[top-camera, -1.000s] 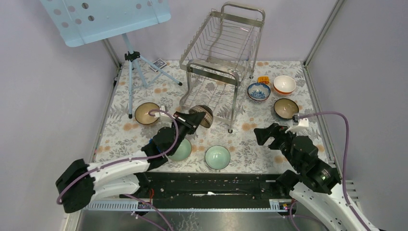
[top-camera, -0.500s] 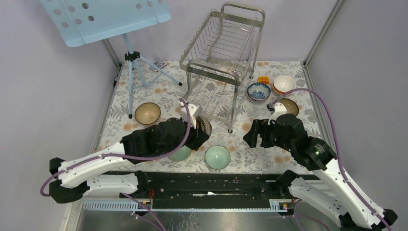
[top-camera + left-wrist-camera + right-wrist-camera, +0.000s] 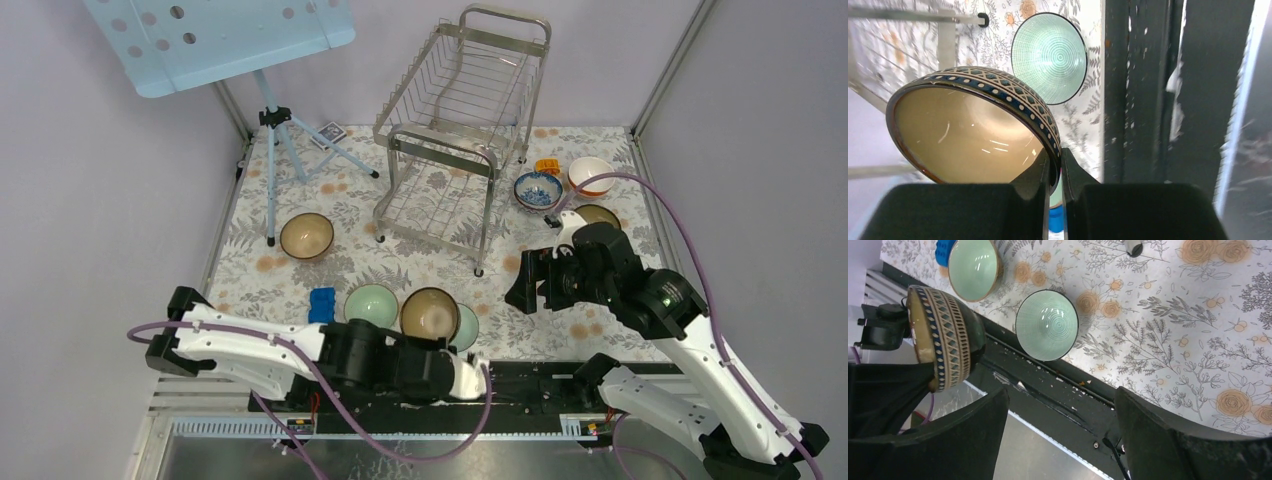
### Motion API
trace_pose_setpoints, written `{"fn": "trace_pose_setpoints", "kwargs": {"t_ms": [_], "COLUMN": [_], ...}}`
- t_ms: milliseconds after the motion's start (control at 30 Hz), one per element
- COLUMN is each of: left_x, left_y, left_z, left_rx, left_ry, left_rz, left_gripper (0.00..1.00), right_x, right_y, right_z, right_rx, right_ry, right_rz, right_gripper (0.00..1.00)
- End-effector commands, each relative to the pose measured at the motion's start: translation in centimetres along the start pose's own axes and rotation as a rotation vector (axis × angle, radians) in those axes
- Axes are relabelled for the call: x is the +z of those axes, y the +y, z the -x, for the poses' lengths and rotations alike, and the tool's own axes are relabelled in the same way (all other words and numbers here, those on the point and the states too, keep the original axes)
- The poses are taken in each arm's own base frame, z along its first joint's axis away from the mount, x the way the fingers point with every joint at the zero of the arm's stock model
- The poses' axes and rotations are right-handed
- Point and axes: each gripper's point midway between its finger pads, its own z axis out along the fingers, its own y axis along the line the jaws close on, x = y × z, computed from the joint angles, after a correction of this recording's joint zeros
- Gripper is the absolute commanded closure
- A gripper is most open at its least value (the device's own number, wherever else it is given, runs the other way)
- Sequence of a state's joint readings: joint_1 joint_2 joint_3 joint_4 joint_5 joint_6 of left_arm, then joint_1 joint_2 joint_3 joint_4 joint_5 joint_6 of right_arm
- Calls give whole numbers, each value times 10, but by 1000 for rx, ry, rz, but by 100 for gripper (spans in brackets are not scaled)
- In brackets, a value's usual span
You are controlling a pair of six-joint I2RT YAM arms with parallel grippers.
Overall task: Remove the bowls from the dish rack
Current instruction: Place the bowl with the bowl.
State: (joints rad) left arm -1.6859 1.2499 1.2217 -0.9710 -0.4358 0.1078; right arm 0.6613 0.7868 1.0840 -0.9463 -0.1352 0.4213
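The patterned bowl [image 3: 430, 313] has moved nearer over the floral mat [image 3: 260, 285], nipped by left fingers [image 3: 998, 210]; right fingers [image 3: 1158, 440] spread empty.

The left arm [image 3: 250, 345] and the right arm [image 3: 725, 385] are built alike, with smooth white shell links joined by bulky matt black housings. A thin pale purple cable [image 3: 683, 222] loops along each arm. The left claw [image 3: 1055, 162] has two flat black fingers with straight inner faces. The right claw [image 3: 1060, 395] has broad black fingers with rounded edges. Both bases are fixed to a black rail [image 3: 530, 380].
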Motion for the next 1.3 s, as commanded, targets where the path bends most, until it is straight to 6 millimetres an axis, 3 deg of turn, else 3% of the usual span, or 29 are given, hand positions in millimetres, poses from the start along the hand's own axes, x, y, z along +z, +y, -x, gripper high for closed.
{"fn": "trace_pose_setpoints", "kwargs": {"t_ms": [0, 233, 400, 700, 967, 1267], "left_x": [-4, -3, -1, 2, -5, -15], "left_y": [15, -5, -24, -46, -53, -52], "left_z": [0, -2, -7, -15, -8, -2], "left_rx": [382, 777, 866, 867, 788, 751], "left_ry": [18, 40, 28, 55, 26, -20], "left_rz": [103, 139, 88, -19, -49, -38], "left_gripper": [100, 100, 100, 100, 100, 100], "right_x": [-15, -15, -9, 10, 27, 46], "right_y": [18, 21, 39, 83, 106, 110], "right_z": [-4, -9, -8, -17, -37, -51], "right_rx": [-42, -112, -168, -307, -362, -391], "right_ry": [59, 150, 163, 133, 117, 136], "right_rz": [81, 69, 74, 11, -52, -96], "right_gripper": [18, 24, 25, 21, 21, 30]}}
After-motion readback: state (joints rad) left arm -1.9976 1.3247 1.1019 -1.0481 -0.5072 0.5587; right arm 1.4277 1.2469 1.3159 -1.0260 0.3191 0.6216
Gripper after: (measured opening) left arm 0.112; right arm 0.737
